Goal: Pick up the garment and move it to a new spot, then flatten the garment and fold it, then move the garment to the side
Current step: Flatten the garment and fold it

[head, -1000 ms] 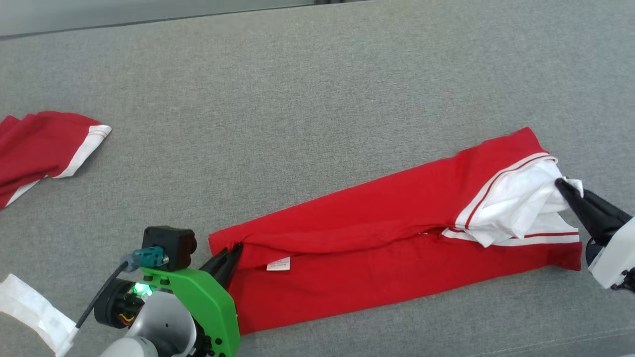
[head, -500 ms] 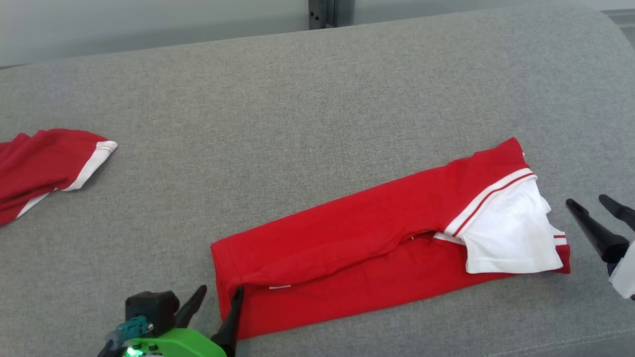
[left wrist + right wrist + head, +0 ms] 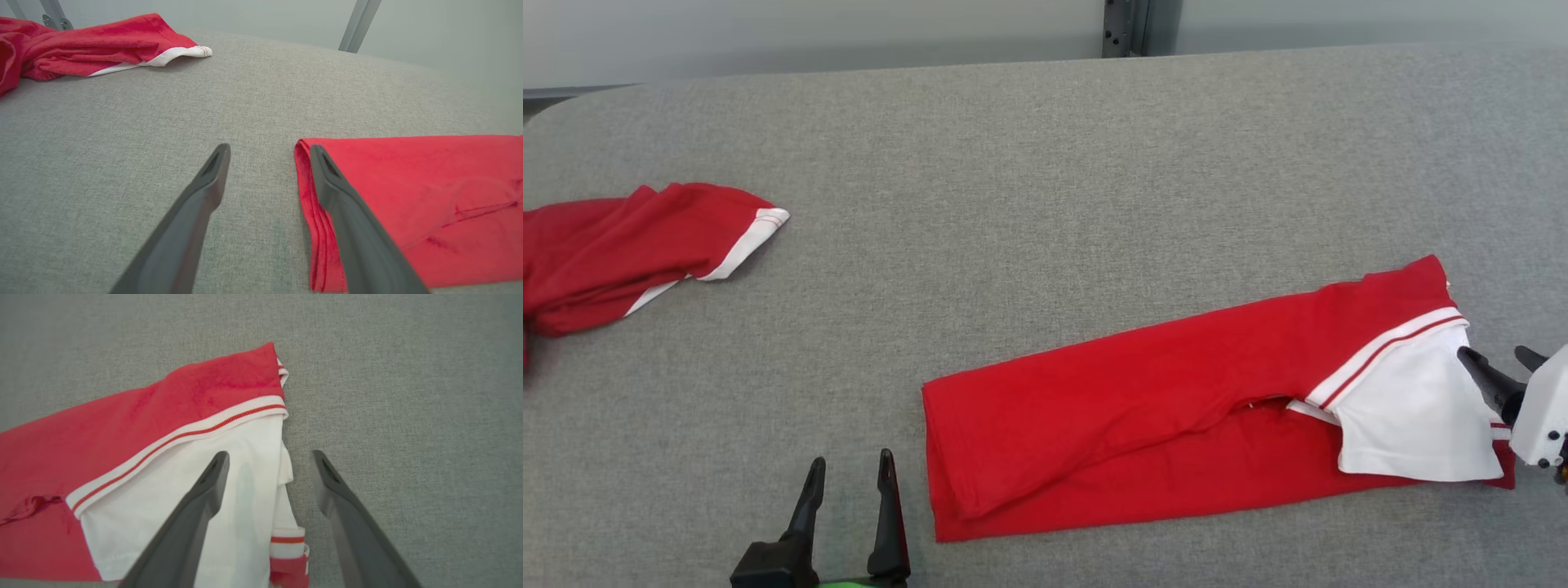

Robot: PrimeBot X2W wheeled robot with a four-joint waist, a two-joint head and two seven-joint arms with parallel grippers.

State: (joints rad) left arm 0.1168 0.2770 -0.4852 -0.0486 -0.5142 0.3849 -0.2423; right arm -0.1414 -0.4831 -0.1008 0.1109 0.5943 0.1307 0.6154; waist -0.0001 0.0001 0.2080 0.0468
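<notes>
The garment (image 3: 1160,408) lies on the grey table (image 3: 1045,147) as a long, narrow red strip, already folded lengthwise. Its long axis runs from one hand to the other. The left hand (image 3: 851,459) is open and holds nothing. The red hem end sits just to its right, and in the left wrist view the hand's right finger stands over that edge. The right hand (image 3: 1493,353) is also spread and empty. The white-trimmed end lies just to its left, with its left finger above the white cloth and its right finger over bare table. Each hand is near its own end, and the right hand looks slightly closer to the fabric. A crosswise fold would probably carry one end along this axis towards the other. A second red garment (image 3: 629,245) lies well apart, beyond and left of the left hand.
</notes>
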